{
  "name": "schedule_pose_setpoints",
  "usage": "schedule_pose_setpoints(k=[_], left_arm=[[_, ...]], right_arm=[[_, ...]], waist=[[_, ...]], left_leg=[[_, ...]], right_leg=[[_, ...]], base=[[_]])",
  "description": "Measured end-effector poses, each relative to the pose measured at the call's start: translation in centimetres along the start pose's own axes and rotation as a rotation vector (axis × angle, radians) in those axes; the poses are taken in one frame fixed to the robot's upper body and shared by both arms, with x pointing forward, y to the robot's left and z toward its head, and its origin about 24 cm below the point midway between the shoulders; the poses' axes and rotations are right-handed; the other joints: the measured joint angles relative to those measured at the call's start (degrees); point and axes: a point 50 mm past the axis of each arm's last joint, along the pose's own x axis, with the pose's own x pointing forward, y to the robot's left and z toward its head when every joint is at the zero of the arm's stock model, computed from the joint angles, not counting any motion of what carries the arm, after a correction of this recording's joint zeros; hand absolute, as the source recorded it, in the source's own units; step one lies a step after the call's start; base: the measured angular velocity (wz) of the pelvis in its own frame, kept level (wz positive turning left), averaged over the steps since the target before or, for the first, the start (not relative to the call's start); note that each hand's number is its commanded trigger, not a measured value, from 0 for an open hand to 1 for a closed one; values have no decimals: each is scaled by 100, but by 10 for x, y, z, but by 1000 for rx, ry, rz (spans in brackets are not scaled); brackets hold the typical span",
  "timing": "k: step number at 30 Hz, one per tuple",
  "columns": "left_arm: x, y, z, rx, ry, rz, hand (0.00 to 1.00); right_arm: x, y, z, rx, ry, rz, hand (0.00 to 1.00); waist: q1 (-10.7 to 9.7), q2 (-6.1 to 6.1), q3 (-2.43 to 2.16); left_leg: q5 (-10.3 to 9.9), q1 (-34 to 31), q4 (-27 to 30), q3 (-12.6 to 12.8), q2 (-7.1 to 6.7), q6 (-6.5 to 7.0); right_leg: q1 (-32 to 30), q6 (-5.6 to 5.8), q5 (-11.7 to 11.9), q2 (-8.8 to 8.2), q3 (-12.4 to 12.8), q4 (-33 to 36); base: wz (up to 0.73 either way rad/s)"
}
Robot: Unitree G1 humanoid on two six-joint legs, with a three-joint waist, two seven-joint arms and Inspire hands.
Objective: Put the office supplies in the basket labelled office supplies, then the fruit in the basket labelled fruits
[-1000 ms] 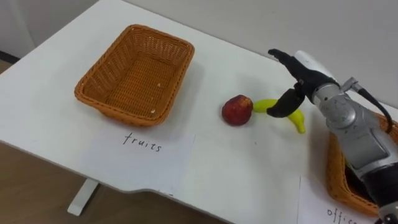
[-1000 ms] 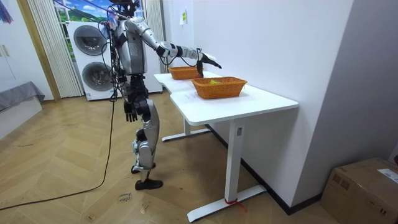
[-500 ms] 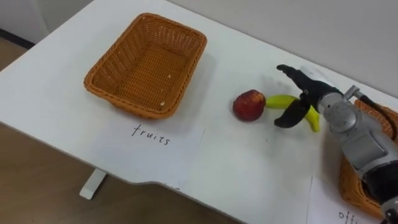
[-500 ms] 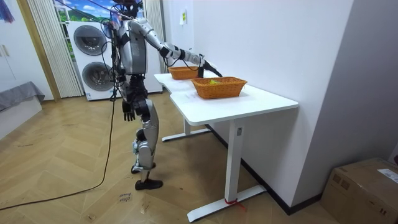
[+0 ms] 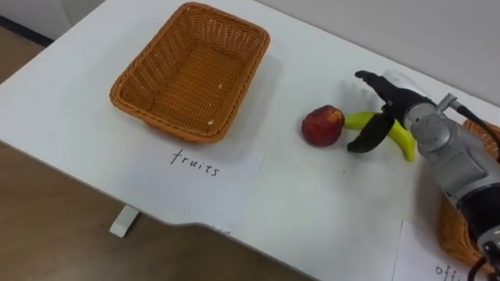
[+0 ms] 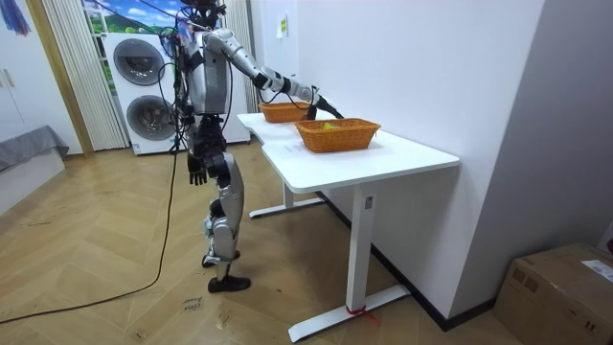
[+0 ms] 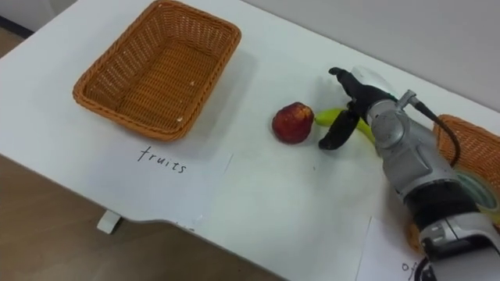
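White counter (image 5: 312, 204) with a red apple (image 5: 323, 126) lying on its surface. Just right of the apple lies a yellow banana (image 5: 404, 142), one tip almost touching it. The right hand (image 5: 389, 104) straddles the banana right of the apple, spread wide – straight fingers on the far side, thumb curved down on the near side – not closed on it. Well left of the apple stands an empty wicker basket (image 5: 148, 48); left of the apple and nearer lies a paper label (image 5: 195, 173). Far right of the apple sits a second wicker basket (image 7: 461, 144). The left hand (image 6: 196, 173) hangs by the robot's hip, its state unclear.
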Motion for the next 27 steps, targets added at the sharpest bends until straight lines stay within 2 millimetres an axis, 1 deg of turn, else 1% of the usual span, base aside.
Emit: schedule_pose_setpoints(k=[1,3,5,6,7,9,11,14,19,22,27], left_arm=[[0,-1,1,7,-4,-2,0],[0,-1,2,12,-8,-4,0],[0,-1,3,20,-12,-3,0],[0,-2,6,30,-18,-5,0],[1,-1,9,31,-25,-4,0],[1,-2,14,36,-40,-4,0],[1,-3,19,53,-51,-8,0],[1,-5,23,71,-62,-15,0],[1,-7,28,84,-72,-21,0],[1,-7,28,89,-64,-21,0],[1,-8,30,102,-69,-24,0]], right_arm=[[1,0,-1,-1,5,1,0],[2,0,-4,-2,19,6,0],[2,0,-5,-3,25,8,0],[3,0,-7,-2,30,10,0],[4,-1,-7,-3,32,10,0],[5,-4,-5,-3,28,2,0],[5,-6,-3,-4,23,-2,0],[7,-11,-3,-3,28,-8,0],[7,-17,-5,-6,38,-15,0],[7,-16,-8,-1,53,-9,0],[9,-17,-13,14,85,8,0]], waist=[[0,5,4],[1,44,33],[1,45,33],[0,64,47],[0,64,47],[3,68,52],[6,93,65],[5,109,71],[55,110,64],[96,111,64],[137,92,51]], left_leg=[[0,-2,5,0,0,0],[1,-5,9,6,1,-2],[4,-16,12,7,3,-3],[6,-31,12,4,10,-5],[8,-66,-1,3,13,-9],[35,-133,3,4,23,-18],[43,-187,18,4,25,-20],[43,-233,70,3,32,-20],[55,-331,80,10,39,-26],[55,-304,75,3,38,-26],[69,-305,74,-9,34,-28]], right_leg=[[2,-5,3,-1,2,1],[1,-10,12,-1,-2,1],[-10,-17,22,1,-2,9],[-15,-21,37,8,-2,8],[-44,-29,49,13,0,10],[-109,-48,92,25,1,2],[-146,-56,104,28,2,5],[-195,-65,114,35,0,8],[-299,-78,141,39,8,19],[-271,-78,141,39,5,19],[-266,-80,144,34,-5,20]], base=[[0],[0],[0],[0],[0],[0],[0],[0],[-2],[0],[0]])
